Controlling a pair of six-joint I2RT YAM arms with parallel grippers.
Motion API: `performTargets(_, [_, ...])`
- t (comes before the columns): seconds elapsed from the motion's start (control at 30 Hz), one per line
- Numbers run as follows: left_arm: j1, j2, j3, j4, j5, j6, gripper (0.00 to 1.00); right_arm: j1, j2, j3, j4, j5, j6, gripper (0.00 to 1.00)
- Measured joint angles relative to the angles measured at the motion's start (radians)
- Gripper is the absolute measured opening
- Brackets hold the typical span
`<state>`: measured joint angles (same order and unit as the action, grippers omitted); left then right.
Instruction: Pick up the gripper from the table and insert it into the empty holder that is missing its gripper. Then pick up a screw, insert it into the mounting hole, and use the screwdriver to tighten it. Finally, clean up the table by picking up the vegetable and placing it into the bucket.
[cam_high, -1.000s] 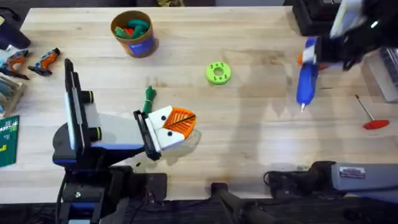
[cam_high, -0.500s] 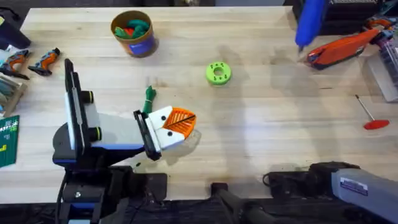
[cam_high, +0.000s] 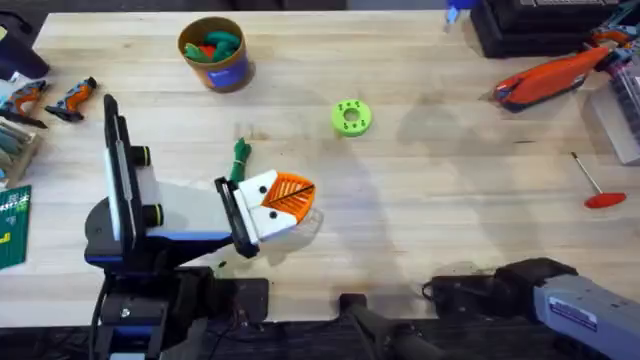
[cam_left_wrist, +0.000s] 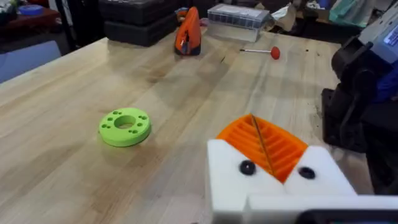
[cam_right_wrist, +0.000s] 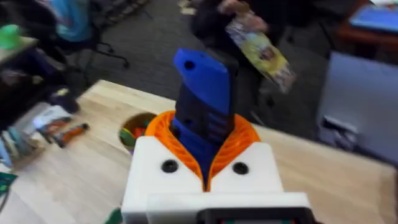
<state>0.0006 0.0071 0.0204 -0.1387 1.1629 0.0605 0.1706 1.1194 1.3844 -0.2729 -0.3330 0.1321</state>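
Nearest you, your left gripper (cam_high: 300, 192) rests low over the table (cam_high: 430, 210) in front of the left arm's base. In the left wrist view its orange ribbed pads (cam_left_wrist: 283, 149) sit pressed together with only a thin seam between them, so that claw is closed on nothing you can see. Just beside its white fingers, on the far side, lies the vegetable (cam_high: 240, 155), a slim dark-green piece flat on the wood and apart from the claw. Further out, near the table's middle, you have the lime-green disc (cam_high: 350, 117), which also shows ahead of the left fingers (cam_left_wrist: 125, 126). Off to the right lies a thin red-handled screwdriver (cam_high: 597, 190), well apart from everything else. At the left edge sit two small orange-and-black pieces (cam_high: 72, 98); you cannot tell from here whether either is the loose finger. Toward the far edge stands the bucket (cam_high: 238, 70), upright, with coloured toys inside, well apart from the vegetable. At the far right lies an orange tool (cam_high: 545, 82). Your right gripper (cam_right_wrist: 205, 146) is raised above the table, its pads clamped around a blue electric screwdriver (cam_right_wrist: 202, 93), with the bucket (cam_right_wrist: 132, 132) below and beyond it.
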Motion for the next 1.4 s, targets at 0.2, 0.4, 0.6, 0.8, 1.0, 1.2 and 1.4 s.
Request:
performTargets(0.2, [0.0, 0.0, 0.0, 0.0, 0.0, 0.0, 0.004, 0.087, -0.02, -0.207, 0.422, -0.069, 0.108, 0.026])
performTargets(0.4, [0.0, 0.0, 0.0, 0.0, 0.0, 0.0, 0.004, 0.1, 0.014, -0.466, 0.928, -0.22, 0.299, 0.026])
performTargets(0.6, [0.0, 0.0, 0.0, 0.0, 0.0, 0.0, 0.004, 0.111, 0.062, -0.598, 1.269, -0.377, 0.459, 0.026])
performTargets(0.8, [0.0, 0.0, 0.0, 0.0, 0.0, 0.0, 0.004, 0.218, 0.106, -0.629, 1.415, -0.465, 0.497, 0.026])
performTargets(1.0, [0.0, 0.0, 0.0, 0.0, 0.0, 0.0, 0.004, 0.362, 0.195, -0.63, 1.583, -0.496, 0.496, 0.026])
performTargets(1.2, [0.0, 0.0, 0.0, 0.0, 0.0, 0.0, 0.004, 0.427, 0.224, -0.631, 1.641, -0.513, 0.484, 0.026])
performTargets(1.4, [0.0, 0.0, 0.0, 0.0, 0.0, 0.0, 0.004, 0.482, 0.224, -0.631, 1.642, -0.538, 0.424, 0.026])
